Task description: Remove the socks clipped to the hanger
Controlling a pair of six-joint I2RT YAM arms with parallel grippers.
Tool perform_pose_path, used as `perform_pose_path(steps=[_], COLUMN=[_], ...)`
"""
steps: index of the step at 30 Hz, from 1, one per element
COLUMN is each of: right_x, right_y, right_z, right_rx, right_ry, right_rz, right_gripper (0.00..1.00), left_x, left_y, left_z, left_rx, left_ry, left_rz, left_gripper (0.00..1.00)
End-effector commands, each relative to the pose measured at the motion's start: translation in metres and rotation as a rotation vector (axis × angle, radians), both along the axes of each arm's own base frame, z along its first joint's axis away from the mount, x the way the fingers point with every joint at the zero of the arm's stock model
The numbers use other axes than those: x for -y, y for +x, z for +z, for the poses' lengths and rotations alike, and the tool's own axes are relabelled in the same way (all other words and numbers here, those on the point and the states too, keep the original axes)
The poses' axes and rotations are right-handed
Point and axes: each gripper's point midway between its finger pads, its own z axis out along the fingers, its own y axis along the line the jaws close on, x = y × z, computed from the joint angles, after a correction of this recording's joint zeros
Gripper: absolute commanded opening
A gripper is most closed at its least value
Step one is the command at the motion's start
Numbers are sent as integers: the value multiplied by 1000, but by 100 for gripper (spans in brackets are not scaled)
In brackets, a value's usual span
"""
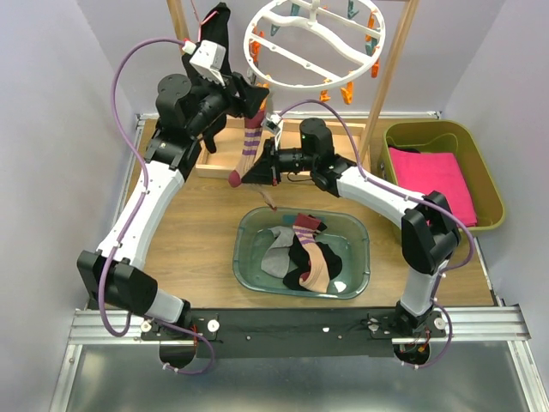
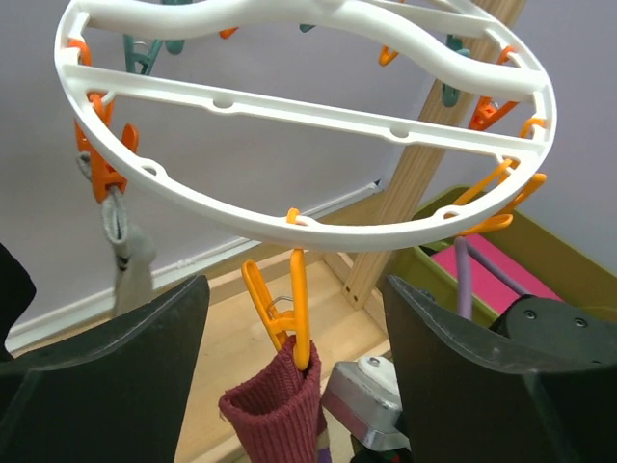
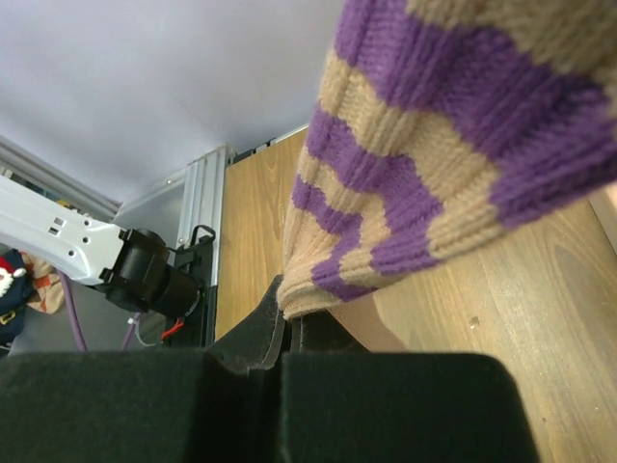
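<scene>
Hanging striped sock (image 1: pixel 250 148), maroon cuff, orange peg (image 2: pixel 292 307).

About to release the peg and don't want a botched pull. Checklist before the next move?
1. striped sock clipped in orange peg: ok.
2. left pincer open, flanking that peg: ok.
3. left pincer level with the peg's squeeze end: cannot tell.
4. right pincer shut on the sock's lower part: ok.
5. bin open to receive it: ok.
6. hanger cleared: not ok, grey sock hangs from another peg.
</scene>
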Motion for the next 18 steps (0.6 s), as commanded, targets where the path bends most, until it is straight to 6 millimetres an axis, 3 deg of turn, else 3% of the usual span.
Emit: perform_pose_path(steps=[1, 10, 14, 18], right_x=[6, 5, 5, 6], right_y=[-7, -6, -7, -7], right_z=[9, 10, 12, 13], right_rx=[24, 24, 25, 24], right_ry=[5, 14, 18, 16], right_rz=[-2, -2, 0, -2], right_gripper=[3, 3, 3, 3], left_x=[6, 17, 22, 25], left_y=[7, 17, 23, 28], left_z=[-3, -21, -22, -21], left_rx=[-22, -61, -64, -66], left_ry=[-22, -19, -20, -26], left_rz=[-27, -64, -77, -74], left_gripper=[82, 66, 65, 54])
